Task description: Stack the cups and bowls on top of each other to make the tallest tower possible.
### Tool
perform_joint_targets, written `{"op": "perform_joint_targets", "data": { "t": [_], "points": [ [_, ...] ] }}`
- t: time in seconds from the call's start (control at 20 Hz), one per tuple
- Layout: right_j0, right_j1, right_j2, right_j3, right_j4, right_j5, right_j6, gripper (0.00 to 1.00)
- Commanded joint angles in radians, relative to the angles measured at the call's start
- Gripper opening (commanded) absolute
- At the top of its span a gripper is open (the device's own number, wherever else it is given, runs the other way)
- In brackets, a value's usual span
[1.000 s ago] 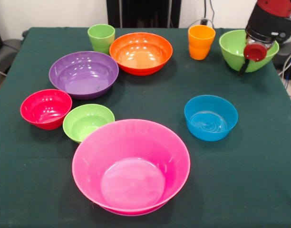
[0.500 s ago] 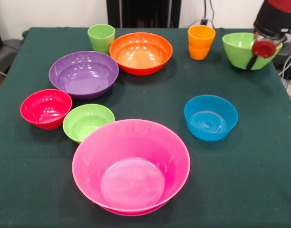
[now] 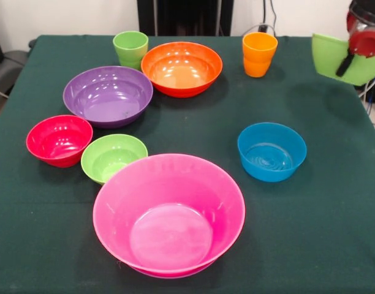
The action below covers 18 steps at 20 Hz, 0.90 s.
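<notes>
— What is seen nearest, at the bottom of the frame?

— The big pink bowl (image 3: pixel 169 214) is set low and centre on the green table (image 3: pixel 322 245), empty. As the widest piece it is judged to be the base of the tower; nothing is stacked in it yet.

— And just beyond it?

— A small lime green bowl (image 3: pixel 113 157) is found touching its upper left rim, with a red bowl (image 3: pixel 59 139) just beside that at the left. A blue bowl (image 3: pixel 272 150) is placed apart at the right of centre.

— Further up?

— A purple bowl (image 3: pixel 108 95) is seen at upper left, an orange bowl (image 3: pixel 182 68) near it at top centre. A light green cup (image 3: pixel 130 48) is stood upright behind them, and an orange cup (image 3: pixel 259 54) at upper right.

— Where is the gripper?

— The gripper (image 3: pixel 350 58) is seen at the upper right edge, closed on the rim of the large lime green bowl (image 3: pixel 337 58), which is held tilted and lifted off the table, its shadow cast below. It is probably held high so that the cups are cleared on the way to the pink bowl.
</notes>
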Motion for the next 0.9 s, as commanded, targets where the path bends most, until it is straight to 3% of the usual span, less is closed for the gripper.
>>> {"op": "perform_joint_targets", "data": {
  "t": [0.05,0.35,0.65,0.9],
  "points": [
    [-0.134,-0.054,0.07,-0.106,-0.152,0.108,-0.187,0.0],
    [-0.279,-0.087,0.108,-0.15,-0.254,0.155,-0.302,0.0],
    [-0.428,-0.059,0.139,-0.239,-0.352,0.153,-0.383,0.0],
    [-0.509,0.01,0.162,-0.363,-0.391,0.162,-0.355,0.0]
  ]
}}
